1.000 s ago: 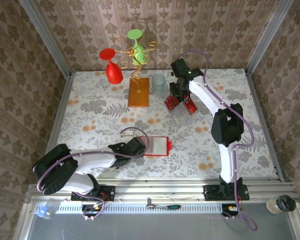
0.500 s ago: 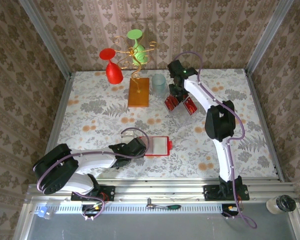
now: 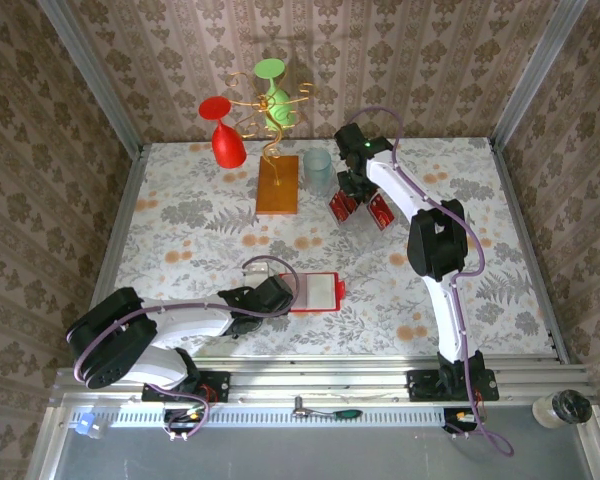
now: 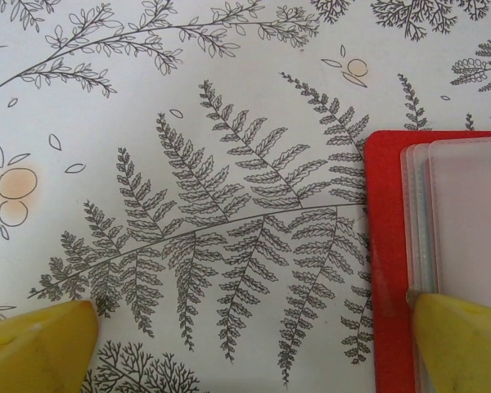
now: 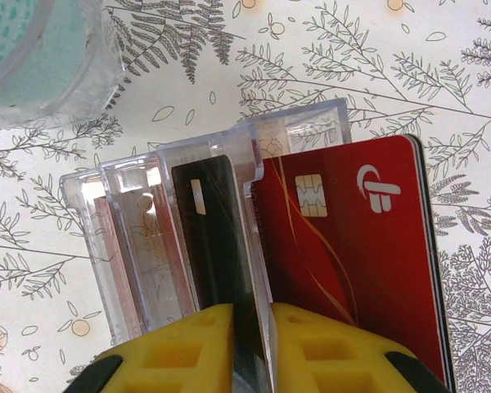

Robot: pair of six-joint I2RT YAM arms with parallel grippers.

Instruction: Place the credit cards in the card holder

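Right hand [image 5: 250,344]: fingers nearly pressed together, not yet closed on the edge of a card [image 5: 213,233] standing in the clear stand [image 5: 147,237], far side of the bench [image 3: 180,220].
Step in hand: judged as gripping a card for lifting out.
Next move: a straight pull up, clear of the slot wall, is called for.
Other cards [image 3: 380,211]: in the stand, one face on.
Left hand [image 4: 254,344]: spread wide, one finger on the holder [image 4: 389,262], which lies open near the front.
Writing: a chip and a white logo are seen; no words can be read.
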